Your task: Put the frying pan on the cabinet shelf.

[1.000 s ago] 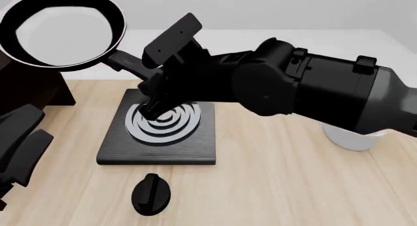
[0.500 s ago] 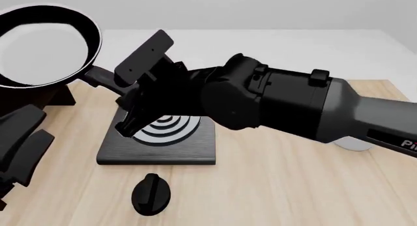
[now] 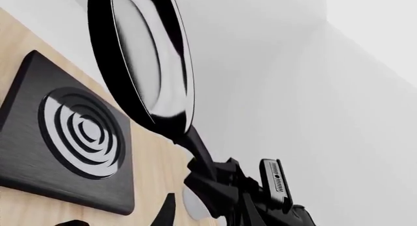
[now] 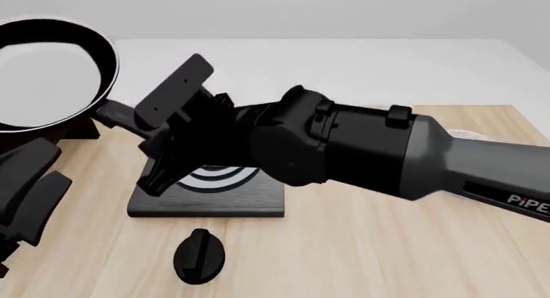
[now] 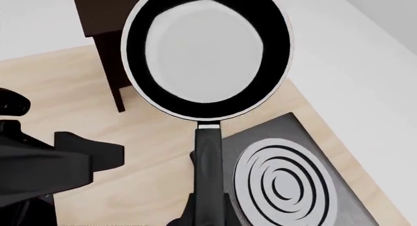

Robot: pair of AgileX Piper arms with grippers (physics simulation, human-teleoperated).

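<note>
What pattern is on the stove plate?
Silver concentric rings on the black stove plate; clearest in the right wrist view.

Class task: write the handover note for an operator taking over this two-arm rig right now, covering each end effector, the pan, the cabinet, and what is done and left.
Right end effector: shut on the frying pan handle, pan held in the air.
Left end effector: idle at the table's near left, holding nothing; open or shut cannot be told.
Pan is off the stove plate, up beside the dark cabinet.
Done: pickup and carry.
Left: set the pan on the cabinet shelf, release.
</note>
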